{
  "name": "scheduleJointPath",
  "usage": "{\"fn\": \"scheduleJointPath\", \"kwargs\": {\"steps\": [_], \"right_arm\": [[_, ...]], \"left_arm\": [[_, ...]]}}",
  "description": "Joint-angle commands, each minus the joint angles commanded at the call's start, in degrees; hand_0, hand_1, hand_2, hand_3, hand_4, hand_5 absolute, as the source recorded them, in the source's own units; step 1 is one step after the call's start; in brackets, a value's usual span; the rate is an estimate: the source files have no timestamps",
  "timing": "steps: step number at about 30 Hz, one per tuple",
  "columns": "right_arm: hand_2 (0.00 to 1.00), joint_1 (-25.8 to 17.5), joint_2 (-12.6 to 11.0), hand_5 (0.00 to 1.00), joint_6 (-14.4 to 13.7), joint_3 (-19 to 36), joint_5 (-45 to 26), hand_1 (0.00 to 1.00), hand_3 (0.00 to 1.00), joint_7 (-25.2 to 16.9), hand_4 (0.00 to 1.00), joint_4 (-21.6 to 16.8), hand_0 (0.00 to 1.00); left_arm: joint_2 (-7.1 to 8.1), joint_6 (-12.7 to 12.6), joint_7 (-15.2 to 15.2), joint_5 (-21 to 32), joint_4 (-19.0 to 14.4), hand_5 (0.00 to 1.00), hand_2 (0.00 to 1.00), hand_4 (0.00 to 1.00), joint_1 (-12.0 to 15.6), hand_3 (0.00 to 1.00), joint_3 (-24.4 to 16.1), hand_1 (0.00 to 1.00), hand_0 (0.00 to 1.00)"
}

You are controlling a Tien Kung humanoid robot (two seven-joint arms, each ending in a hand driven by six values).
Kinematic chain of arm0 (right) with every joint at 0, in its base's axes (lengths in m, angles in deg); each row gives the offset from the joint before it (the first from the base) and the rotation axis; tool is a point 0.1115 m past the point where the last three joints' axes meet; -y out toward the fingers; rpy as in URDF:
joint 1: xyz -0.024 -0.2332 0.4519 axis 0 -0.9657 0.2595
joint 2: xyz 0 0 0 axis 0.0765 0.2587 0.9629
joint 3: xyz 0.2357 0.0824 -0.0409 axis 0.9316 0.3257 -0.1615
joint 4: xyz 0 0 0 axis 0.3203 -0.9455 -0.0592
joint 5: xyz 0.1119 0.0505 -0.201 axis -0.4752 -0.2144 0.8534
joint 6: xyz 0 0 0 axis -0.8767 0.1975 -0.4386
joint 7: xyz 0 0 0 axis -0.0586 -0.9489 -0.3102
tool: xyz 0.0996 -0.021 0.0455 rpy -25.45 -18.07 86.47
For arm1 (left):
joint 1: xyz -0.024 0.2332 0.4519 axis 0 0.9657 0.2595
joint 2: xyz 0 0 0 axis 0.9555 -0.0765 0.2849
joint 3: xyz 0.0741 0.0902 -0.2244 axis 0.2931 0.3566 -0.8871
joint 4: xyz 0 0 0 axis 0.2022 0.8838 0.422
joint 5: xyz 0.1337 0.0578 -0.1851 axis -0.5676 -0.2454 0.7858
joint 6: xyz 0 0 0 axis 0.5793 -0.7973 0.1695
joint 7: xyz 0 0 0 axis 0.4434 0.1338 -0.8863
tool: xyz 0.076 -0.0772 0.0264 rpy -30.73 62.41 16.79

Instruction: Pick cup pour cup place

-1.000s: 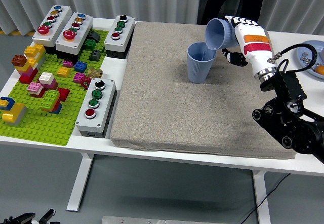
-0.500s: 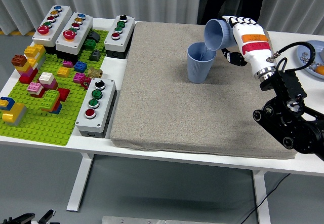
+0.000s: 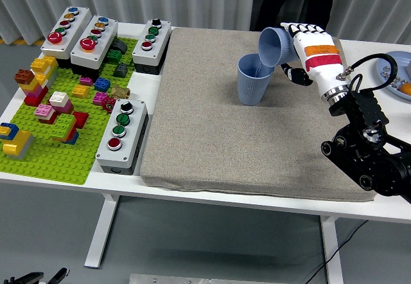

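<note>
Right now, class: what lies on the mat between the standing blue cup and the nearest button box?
Nothing: in the head view the grey mat lies bare between the standing cup and the button box.

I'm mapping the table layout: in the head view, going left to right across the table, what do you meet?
Green building-block baseplate → button box near the mat's front left corner → grey mat → standing blue cup → tilted blue cup in the right hand → plate at the right edge.
</note>
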Motion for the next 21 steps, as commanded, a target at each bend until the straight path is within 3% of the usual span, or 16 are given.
{"fn": "scheduleJointPath", "kwargs": {"steps": [21], "right_arm": [[0.544, 0.6, -0.4, 0.002, 0.0, -1.3, 2.7, 0.657, 0.571, 2.5, 0.617, -0.3, 0.769]], "left_arm": [[0.03, 0.0, 0.0, 0.0, 0.0, 0.985, 0.824, 0.508, -0.2, 0.719, 0.0, 0.78, 0.764]]}}
